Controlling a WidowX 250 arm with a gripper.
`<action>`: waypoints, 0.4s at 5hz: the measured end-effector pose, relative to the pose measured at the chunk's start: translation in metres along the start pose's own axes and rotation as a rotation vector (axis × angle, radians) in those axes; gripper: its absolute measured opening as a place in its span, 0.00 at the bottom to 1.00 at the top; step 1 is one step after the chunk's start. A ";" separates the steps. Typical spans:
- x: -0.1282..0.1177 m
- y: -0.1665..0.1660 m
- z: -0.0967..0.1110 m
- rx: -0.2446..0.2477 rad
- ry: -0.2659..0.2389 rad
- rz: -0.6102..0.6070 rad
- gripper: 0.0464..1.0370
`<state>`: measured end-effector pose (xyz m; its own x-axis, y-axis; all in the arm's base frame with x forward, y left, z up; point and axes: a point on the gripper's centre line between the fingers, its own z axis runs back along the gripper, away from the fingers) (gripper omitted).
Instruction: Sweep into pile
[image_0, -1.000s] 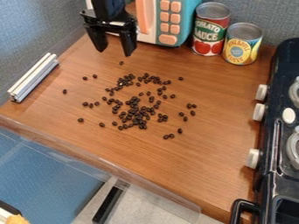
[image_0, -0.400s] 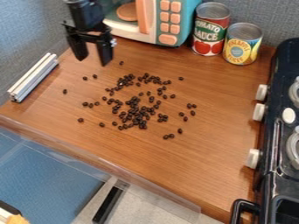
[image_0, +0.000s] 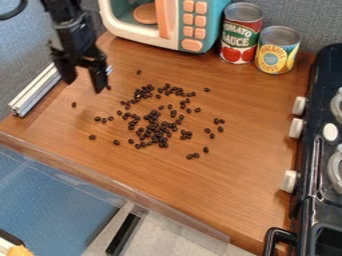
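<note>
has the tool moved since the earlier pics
Yes, the tool has moved down and left in the view, away from the toy microwave and toward the metal bar.

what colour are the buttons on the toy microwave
The buttons are a light orange, or peach; they show best in the camera view.

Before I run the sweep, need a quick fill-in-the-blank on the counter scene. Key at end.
In the picture, the tool hangs to the ____ (left/right) of the densest beans.
The beans lie ____ (scattered/lined up) across the counter.
Of the two cans, the ____ (taller/shorter) stands closer to the toy microwave.
The knobs on the stove's edge facing the beans are ____ (white/red).

Missing words: left; scattered; taller; white.
</note>
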<state>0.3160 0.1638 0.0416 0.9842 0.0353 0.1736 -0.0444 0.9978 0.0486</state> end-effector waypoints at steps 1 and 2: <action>-0.010 0.004 0.000 0.047 0.002 -0.015 0.96; -0.014 0.011 0.002 0.057 0.015 -0.010 0.96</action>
<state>0.3013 0.1746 0.0416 0.9871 0.0264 0.1579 -0.0437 0.9934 0.1065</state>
